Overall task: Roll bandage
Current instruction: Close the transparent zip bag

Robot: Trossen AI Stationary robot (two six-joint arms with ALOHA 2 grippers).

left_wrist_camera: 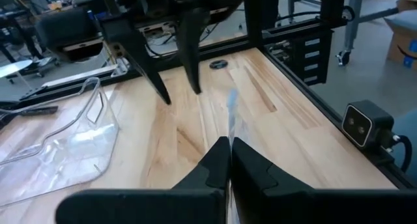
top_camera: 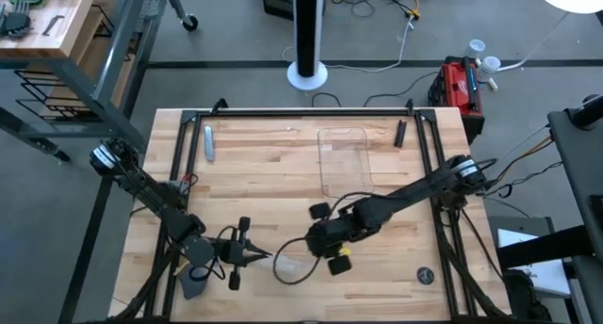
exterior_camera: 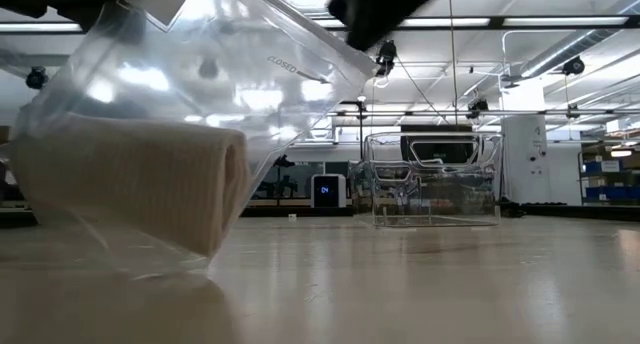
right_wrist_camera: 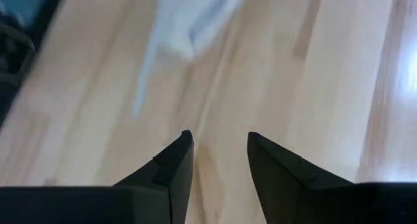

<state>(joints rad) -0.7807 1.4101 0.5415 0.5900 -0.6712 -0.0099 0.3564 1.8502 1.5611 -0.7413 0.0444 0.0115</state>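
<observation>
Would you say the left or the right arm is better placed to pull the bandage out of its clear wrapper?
Probably the right. The left gripper is shut on the wrapper, pinning one edge. The right gripper is open just above the table beside it, free to reach the bandage inside.

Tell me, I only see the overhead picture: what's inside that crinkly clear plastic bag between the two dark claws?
Observer: The low view shows a rolled whitish gauze bandage inside the clear plastic wrapper.
Operator: Is the left claw gripping it?
Observer: Yes. In the left wrist view, the left gripper is shut on the wrapper's edge.
Operator: And the right one?
Observer: In the right wrist view, the right gripper is open and holds nothing.
</observation>
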